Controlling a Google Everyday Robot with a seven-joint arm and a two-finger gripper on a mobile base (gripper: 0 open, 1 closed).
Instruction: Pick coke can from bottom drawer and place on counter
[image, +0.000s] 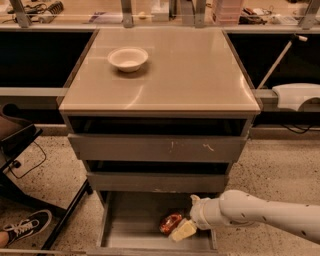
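The coke can, small, red and shiny, lies on the flat floor of the open bottom drawer under the grey cabinet. My gripper reaches in from the right on a white arm, and its pale fingertip sits right against the can's right side. The tan glossy counter tops the cabinet, with a white bowl at its back left.
The middle drawer front has white scratches. A long cluttered desk with metal posts runs behind. A dark chair base and a sneaker are on the floor at left. A white device sits at right.
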